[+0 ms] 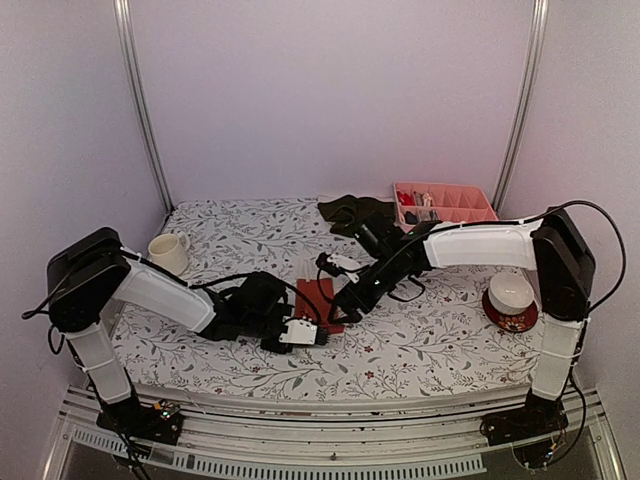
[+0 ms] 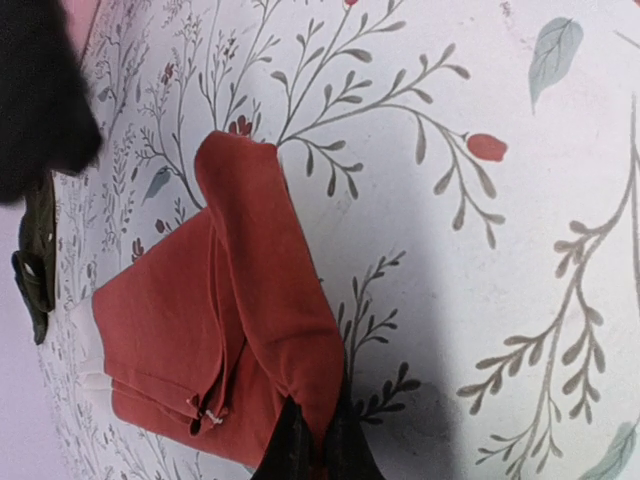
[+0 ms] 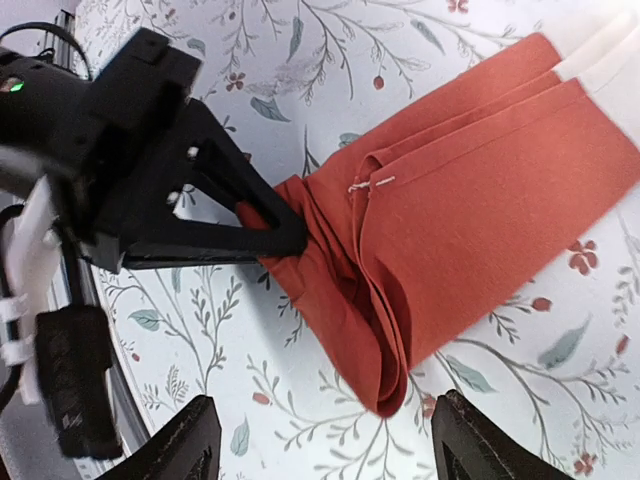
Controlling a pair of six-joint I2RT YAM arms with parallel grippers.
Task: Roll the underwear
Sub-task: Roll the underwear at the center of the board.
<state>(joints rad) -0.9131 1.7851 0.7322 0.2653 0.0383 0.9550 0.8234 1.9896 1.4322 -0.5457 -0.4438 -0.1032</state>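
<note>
Rust-red underwear (image 1: pixel 320 300) is lying mid-table on the floral cloth (image 1: pixel 430 340), partly folded (white waistband showing at one end). Left gripper (image 3: pixel 287 237) is pinching its bunched edge, jaws clenched on the fabric. Right gripper (image 3: pixel 325 445) is hovering over the fold's end, fingers spread, gripping nothing. Dark garment (image 1: pixel 355 215) is lying beside the pink tray (image 1: pixel 470 205).
</note>
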